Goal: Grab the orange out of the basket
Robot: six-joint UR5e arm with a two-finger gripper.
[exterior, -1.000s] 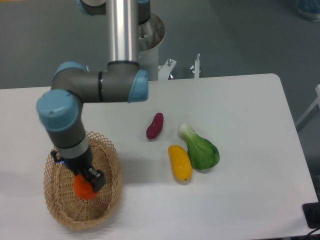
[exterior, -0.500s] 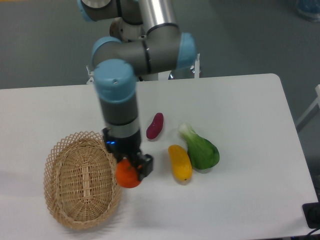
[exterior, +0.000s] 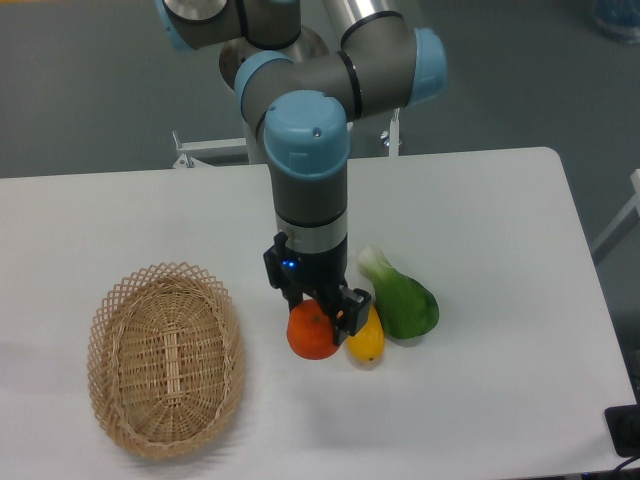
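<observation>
Your jaws (exterior: 322, 322) are clamped on the orange (exterior: 312, 333), which hangs clear of the basket (exterior: 165, 362) and sits over the desk (exterior: 500, 250), right beside the yellow vegetable (exterior: 368, 340). The basket lies well to the side with nothing in it. The pick looks done, so hold the grip firm and steady; don't squeeze harder, as the smooth round skin could slip out. If you travel on, you're already high enough to clear the yellow vegetable and the green one (exterior: 402, 300) just beyond it.
</observation>
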